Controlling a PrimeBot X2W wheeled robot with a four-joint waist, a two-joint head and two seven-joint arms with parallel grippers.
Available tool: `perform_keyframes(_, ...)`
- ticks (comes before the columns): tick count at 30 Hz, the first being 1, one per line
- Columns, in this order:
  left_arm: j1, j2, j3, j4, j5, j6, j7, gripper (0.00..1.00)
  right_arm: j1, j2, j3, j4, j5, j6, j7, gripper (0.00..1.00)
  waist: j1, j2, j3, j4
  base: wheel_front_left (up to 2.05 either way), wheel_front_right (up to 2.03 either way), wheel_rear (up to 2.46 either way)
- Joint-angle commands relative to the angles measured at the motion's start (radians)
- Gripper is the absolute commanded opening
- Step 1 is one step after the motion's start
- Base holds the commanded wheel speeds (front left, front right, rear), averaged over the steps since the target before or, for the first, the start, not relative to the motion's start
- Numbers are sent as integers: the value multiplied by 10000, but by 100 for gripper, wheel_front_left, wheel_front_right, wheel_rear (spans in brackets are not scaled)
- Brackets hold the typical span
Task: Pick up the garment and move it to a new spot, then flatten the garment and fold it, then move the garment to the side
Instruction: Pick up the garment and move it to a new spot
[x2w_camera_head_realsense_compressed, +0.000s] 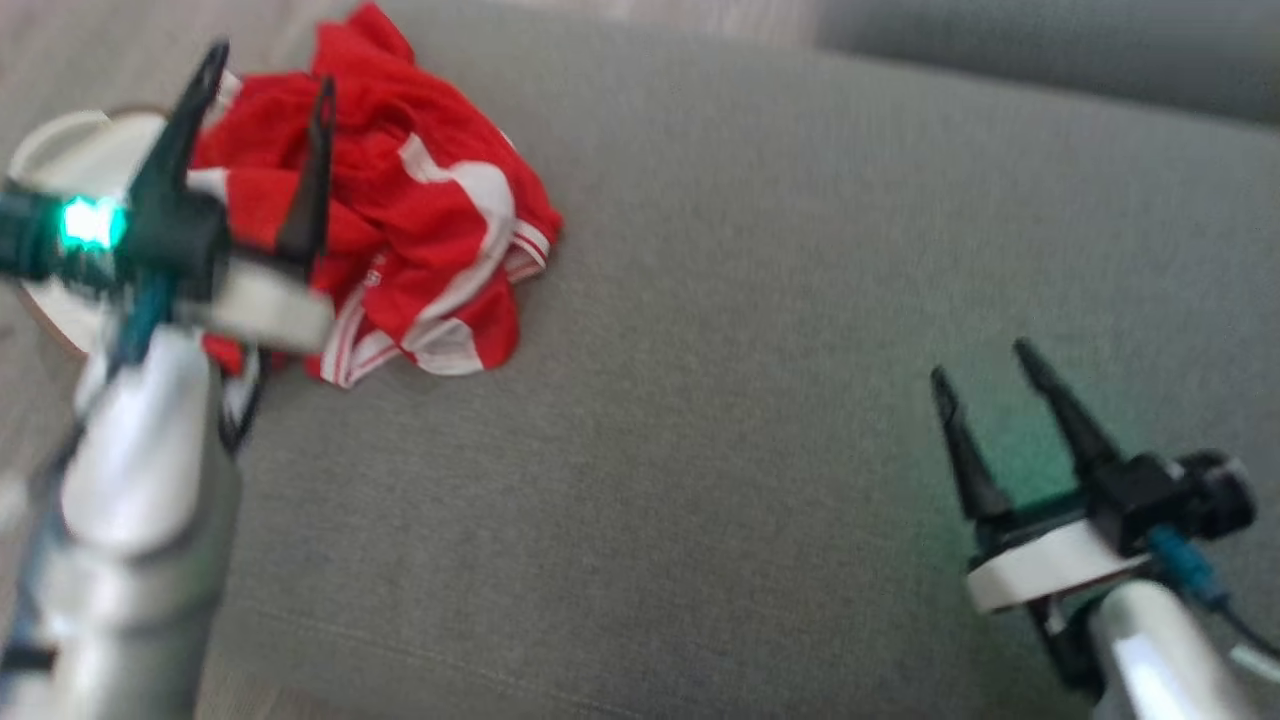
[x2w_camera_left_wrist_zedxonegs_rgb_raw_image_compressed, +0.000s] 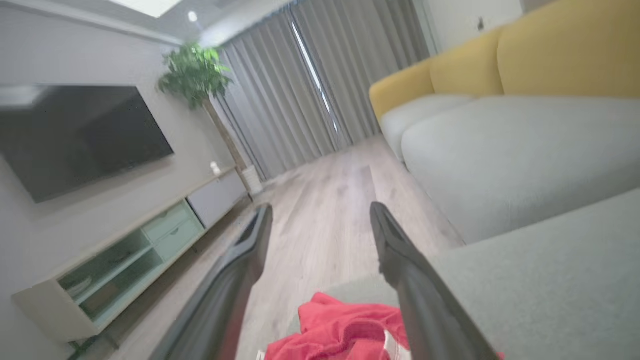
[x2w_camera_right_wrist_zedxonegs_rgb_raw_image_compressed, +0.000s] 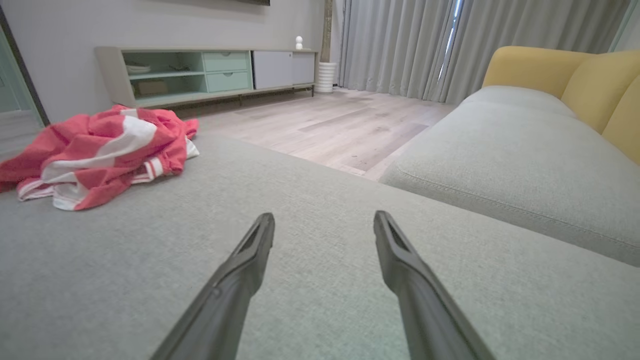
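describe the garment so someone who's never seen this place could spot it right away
Start from the wide grey cushion in front of the robot. At its far left corner, close by the open left gripper, lies the garment, a crumpled heap. It is the one bright red thing there, with broad white bands and thin striped trim.

We find the garment (x2w_camera_head_realsense_compressed: 430, 230) crumpled in a loose heap.
It is red cloth with broad white bands and thin white-striped hems, bunched and unfolded, with several edges turned over on themselves. We see it resting on the grey cushion (x2w_camera_head_realsense_compressed: 750, 350), close to the corner at the upper left of the head view, with one striped hem trailing toward us.
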Motion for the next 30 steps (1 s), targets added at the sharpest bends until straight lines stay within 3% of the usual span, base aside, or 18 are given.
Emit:
perform_keyframes(1, -799, 488, 232, 92, -66, -34, 311, 100, -130, -247, 180, -363, -44, 77, -107, 100, -3, 0, 975, -352, 0, 0, 0)
perform_keyframes(5, -2482, 433, -225, 1864, -852, -97, 1878, 100, -286, -779, 77, -677, -26, 77, -107, 100, -3, 0, 1496, -400, 0, 0, 0)
perform_keyframes(9, -3708, 334, -1151, 3377, -2713, -105, 3444, 100, -197, -1180, -20, -958, -41, 77, -107, 100, -3, 0, 1892, -352, 0, 0, 0)
perform_keyframes(14, -4450, 681, -1903, 4739, -4097, -107, 4862, 100, -146, -1538, 19, -1262, -14, 77, -107, 100, -3, 0, 2252, -472, 0, 0, 0)
perform_keyframes(17, -4634, 881, -2082, 5364, -4351, -107, 4959, 100, -166, -1693, -15, -1414, -18, 77, -107, 100, -3, 0, 2504, -556, 0, 0, 0)
perform_keyframes(26, -4830, 619, -2902, 6277, -5171, -108, 4454, 100, -101, -2027, -391, -1660, -9, 77, -107, 100, -3, 0, 3190, -445, 0, 0, 0)
perform_keyframes(27, -4856, 593, -3039, 6288, -5259, -108, 4381, 88, -106, -2023, -398, -1662, -18, 77, -107, 100, -3, 0, 3209, -422, 0, 0, 0)
perform_keyframes(28, -4881, 586, -3173, 6278, -5351, -108, 4274, 24, -121, -2005, -387, -1660, -21, 77, -107, 100, -3, 0, 3222, -405, 0, 0, 0)
perform_keyframes(29, -4943, 608, -3466, 6167, -5572, -108, 4012, 0, -180, -1963, -336, -1640, -24, 77, -107, 100, -3, 0, 3212, -392, 0, 0, 0)
perform_keyframes(30, -4977, 654, -3631, 6078, -5694, -108, 3878, 0, -228, -1928, -304, -1621, -14, 77, -107, 100, -3, 0, 3181, -401, 0, 0, 0)
